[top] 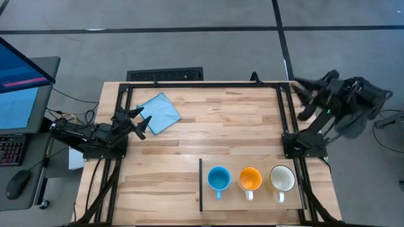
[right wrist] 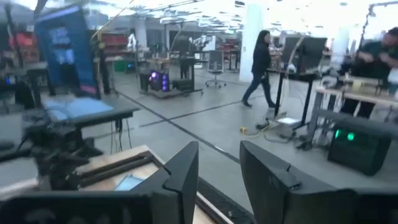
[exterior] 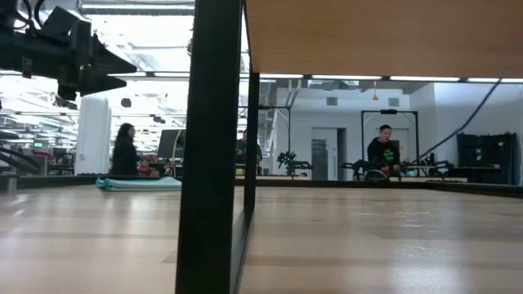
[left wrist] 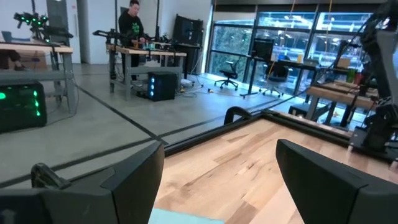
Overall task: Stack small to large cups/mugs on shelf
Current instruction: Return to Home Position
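Note:
Three mugs stand upright in a row on the shelf (top: pixel 208 202), a light-wood board with a dark edge at the table's near right: a small light-blue mug (top: pixel 218 179), an orange mug (top: pixel 250 179) and a white mug (top: pixel 282 178), handles toward the near edge. My left gripper (top: pixel 144 121) is open and empty at the table's left side, beside the blue cloth. My right gripper (top: pixel 302 90) is open and empty, raised above the table's far right corner. In the low view the shelf's underside (exterior: pixel 384 37) and dark edge (exterior: pixel 214 147) show; the mugs are hidden.
A blue cloth (top: pixel 159 112) lies flat on the table's far left part, right by my left gripper. Dark frame rails run along the table's edges. A monitor and keyboard stand off the table to the left. People stand in the room beyond.

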Action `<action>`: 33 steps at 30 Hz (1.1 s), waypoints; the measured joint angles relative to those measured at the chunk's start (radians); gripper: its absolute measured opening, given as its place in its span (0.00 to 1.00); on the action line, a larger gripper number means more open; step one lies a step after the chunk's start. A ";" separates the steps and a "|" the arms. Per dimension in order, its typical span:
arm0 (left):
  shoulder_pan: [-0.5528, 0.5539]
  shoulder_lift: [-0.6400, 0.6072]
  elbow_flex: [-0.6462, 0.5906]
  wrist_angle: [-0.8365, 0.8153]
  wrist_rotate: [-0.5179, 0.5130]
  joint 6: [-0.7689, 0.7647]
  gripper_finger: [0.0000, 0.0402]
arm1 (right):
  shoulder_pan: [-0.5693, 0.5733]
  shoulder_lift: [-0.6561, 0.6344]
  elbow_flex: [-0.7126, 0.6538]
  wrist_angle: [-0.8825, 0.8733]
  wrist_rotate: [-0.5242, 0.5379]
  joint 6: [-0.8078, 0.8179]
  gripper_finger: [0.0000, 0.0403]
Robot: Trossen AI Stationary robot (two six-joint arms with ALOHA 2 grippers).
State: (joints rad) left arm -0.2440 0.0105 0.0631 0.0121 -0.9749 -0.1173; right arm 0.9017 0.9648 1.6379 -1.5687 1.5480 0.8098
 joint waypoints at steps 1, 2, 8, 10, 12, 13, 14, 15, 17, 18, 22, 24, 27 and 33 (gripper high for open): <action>0.000 0.000 0.000 0.000 -0.001 0.000 0.75 | -0.001 -0.042 -0.021 -0.002 -0.004 -0.001 0.35; 0.000 0.000 0.000 0.002 -0.001 0.000 0.75 | -0.001 -0.085 -0.045 -0.002 -0.001 0.000 0.35; 0.026 0.000 0.002 0.013 -0.002 -0.002 0.75 | 0.044 -0.356 -0.261 -0.002 -0.002 0.037 0.35; 0.049 0.000 0.002 0.028 -0.003 0.003 0.75 | 0.082 -0.461 -0.344 -0.006 0.014 0.067 0.35; 0.078 0.000 0.002 0.050 -0.004 0.031 0.75 | 0.139 -0.548 -0.437 -0.004 0.027 0.100 0.35; 0.095 0.000 0.002 0.063 -0.006 0.051 0.75 | 0.170 -0.585 -0.481 -0.004 0.019 0.112 0.35; 0.112 0.000 0.002 0.074 -0.006 0.071 0.75 | 0.206 -0.624 -0.518 0.002 0.020 0.127 0.35; 0.130 0.000 0.003 0.086 -0.006 0.090 0.75 | 0.237 -0.664 -0.555 -0.001 0.020 0.142 0.35; 0.165 0.000 0.003 0.112 -0.006 0.129 0.75 | 0.299 -0.723 -0.611 0.003 0.025 0.159 0.35; 0.181 0.000 0.003 0.125 -0.003 0.142 0.75 | 0.328 -0.746 -0.635 0.008 0.022 0.159 0.35; 0.238 0.000 0.004 0.135 0.029 0.145 0.75 | 0.444 -0.813 -0.660 0.007 0.024 0.146 0.35; 0.259 0.003 0.004 0.137 0.036 0.128 0.75 | 0.475 -0.831 -0.655 0.008 0.020 0.116 0.35; 0.277 0.007 0.004 0.136 0.056 0.105 0.75 | 0.463 -0.850 -0.629 0.006 0.024 0.102 0.35; 0.296 0.011 0.004 0.137 0.053 0.104 0.75 | 0.318 -0.848 -0.611 0.076 0.023 0.008 0.34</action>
State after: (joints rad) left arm 0.0517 0.0219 0.0673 0.1490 -0.9222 -0.0130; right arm 1.2192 0.1165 1.0265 -1.4928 1.5713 0.8176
